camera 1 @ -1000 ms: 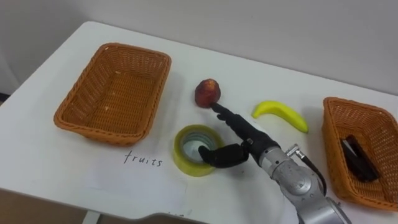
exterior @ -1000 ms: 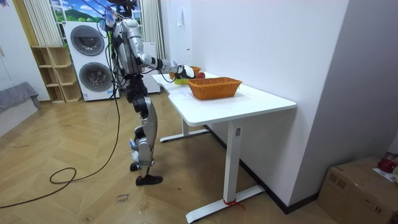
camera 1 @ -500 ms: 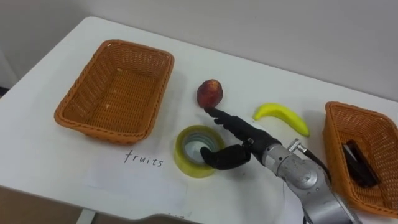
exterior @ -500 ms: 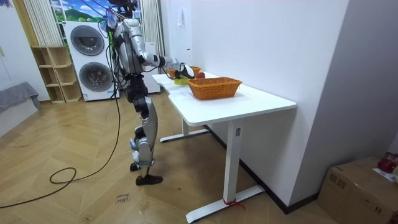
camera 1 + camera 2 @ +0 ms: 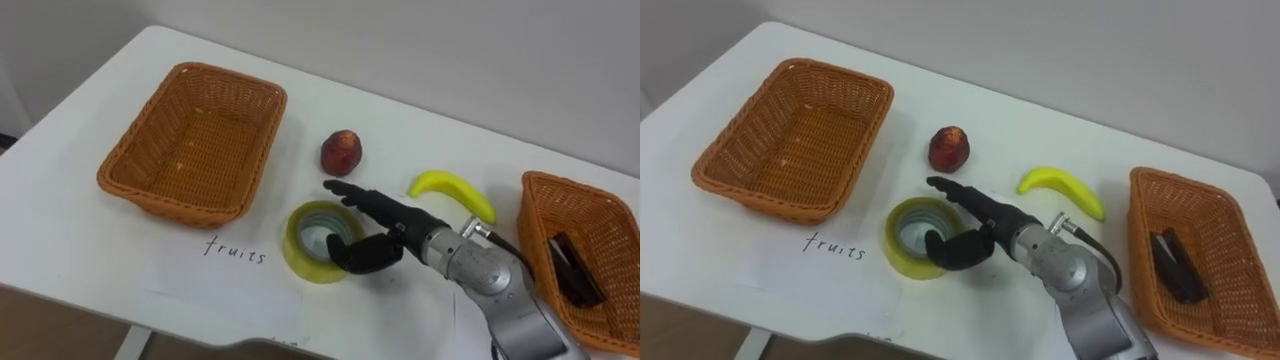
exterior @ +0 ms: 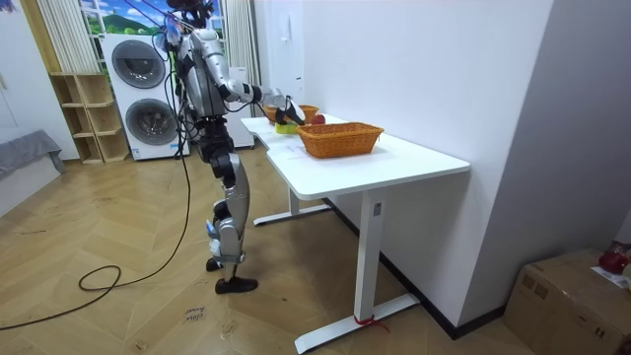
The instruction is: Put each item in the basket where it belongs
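Beside tape roll (image 5: 298,246), right hand (image 5: 398,234), fingers (image 5: 361,198) straight

One handwritten word, on paper at the table's near edge.
The word (image 5: 235,250) "fruits" is written in dark, thin pen strokes on a white paper (image 5: 190,292) that lies flat on the table (image 5: 60,225), just in front of the near rim of the left basket (image 5: 190,140). In the room view, any print on the washers (image 6: 138,64) is too small to read.

White rectangular table (image 6: 419,158) on white metal legs, against the wall. Beyond it, two stacked white washing machines (image 6: 144,95) and a pale wooden shelf unit (image 6: 87,118). Brown cardboard box (image 6: 564,296) on the floor.
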Tool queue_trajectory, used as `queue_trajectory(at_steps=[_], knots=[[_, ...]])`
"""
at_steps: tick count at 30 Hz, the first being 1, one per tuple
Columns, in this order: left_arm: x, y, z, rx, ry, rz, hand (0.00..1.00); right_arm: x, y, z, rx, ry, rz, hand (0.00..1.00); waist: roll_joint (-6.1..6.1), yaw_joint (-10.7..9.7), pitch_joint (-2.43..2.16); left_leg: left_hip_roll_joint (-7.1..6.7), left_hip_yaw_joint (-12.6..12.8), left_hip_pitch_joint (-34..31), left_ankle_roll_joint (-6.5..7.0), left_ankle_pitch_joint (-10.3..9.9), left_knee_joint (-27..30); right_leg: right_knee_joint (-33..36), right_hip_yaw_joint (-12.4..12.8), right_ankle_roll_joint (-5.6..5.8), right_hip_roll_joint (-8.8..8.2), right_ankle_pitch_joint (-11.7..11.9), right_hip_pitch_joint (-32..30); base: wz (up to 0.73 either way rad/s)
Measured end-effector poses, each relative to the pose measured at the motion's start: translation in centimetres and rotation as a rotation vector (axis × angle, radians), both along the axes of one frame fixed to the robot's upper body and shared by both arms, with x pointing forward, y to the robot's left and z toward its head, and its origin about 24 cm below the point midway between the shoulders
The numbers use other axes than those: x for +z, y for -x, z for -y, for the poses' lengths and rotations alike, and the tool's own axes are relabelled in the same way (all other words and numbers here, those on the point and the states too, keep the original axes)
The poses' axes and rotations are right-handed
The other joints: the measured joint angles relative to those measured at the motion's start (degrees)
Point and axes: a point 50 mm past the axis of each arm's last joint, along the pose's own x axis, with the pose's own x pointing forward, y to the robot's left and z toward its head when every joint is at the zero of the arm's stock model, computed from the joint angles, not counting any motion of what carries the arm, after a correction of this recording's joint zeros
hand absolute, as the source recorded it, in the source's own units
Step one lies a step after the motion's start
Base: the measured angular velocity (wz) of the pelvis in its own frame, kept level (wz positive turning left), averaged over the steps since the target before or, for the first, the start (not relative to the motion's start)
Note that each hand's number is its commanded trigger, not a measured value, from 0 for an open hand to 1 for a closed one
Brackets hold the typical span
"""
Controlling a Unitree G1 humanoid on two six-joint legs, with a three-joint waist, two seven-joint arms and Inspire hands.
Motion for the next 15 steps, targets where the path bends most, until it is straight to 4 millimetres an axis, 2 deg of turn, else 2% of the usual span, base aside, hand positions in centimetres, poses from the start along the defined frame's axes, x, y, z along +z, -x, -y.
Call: queue_trajectory(at_steps=[3, 9, 15], knots=[[0.1, 0.0, -0.3, 0.003, -0.005, -0.003, 0.00, 0.4, 0.0, 0.3, 0.031, 0.047, 0.001, 0.00, -0.35, 0.6, -0.16, -0.04, -0.2, 0.0, 0.00, 0.0, 0.1, 0.0, 0.0, 0.00, 0.00, 0.0, 0.0, 0.05], [0.3, -0.2, -1.0, -0.004, -0.007, -0.009, 0.00, 1.3, -0.8, 1.1, 0.061, 0.137, 0.020, 0.00, -0.77, 1.3, -0.05, -0.06, -1.0, 0.0, 0.25, 0.2, 0.2, 0.0, -0.3, 0.00, -0.60, 0.0, 0.2, 0.06], [0.5, -0.7, -1.4, -0.011, -0.006, -0.004, 0.00, 2.1, -1.6, 2.0, 0.066, 0.249, 0.052, 0.00, -1.52, 2.5, 0.44, -0.19, -1.1, 0.0, 0.40, 0.2, 0.0, 0.0, -0.5, 0.08, -0.55, 0.0, 0.1, 0.01]])
